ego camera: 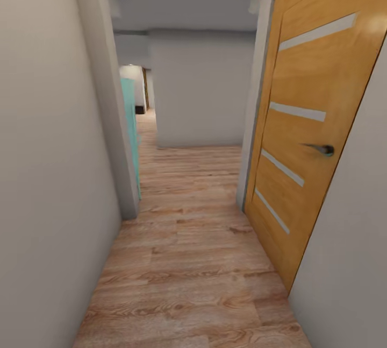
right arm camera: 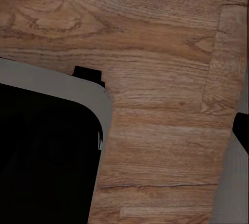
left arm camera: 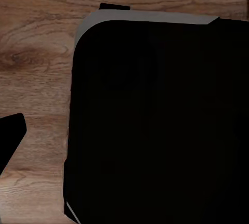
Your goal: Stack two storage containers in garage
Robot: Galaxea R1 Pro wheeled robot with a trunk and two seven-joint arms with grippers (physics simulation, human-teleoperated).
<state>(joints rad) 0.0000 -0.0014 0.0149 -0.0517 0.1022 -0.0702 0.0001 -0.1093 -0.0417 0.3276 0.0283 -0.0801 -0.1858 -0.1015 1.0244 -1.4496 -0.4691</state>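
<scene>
No storage container shows in any view, and both the living room and the garage are out of sight. I am in a narrow hallway with a light wood plank floor [ego camera: 188, 262]. In the left wrist view one dark fingertip [left arm camera: 10, 133] of my left gripper sits at the picture's edge, far from the middle, with nothing held. In the right wrist view a dark fingertip [right arm camera: 241, 130] of my right gripper also sits at the edge, with bare planks [right arm camera: 161, 78] across the middle. Both grippers hang low over the floor beside my black, grey-rimmed base [left arm camera: 155, 120].
An orange wooden door [ego camera: 306, 122] with a dark handle [ego camera: 322, 149] lines the right side. A white wall [ego camera: 48, 176] runs close on the left and ends at a corner beside a teal panel [ego camera: 130, 122]. A white wall [ego camera: 199, 90] blocks straight ahead; the passage continues at its left [ego camera: 145, 116].
</scene>
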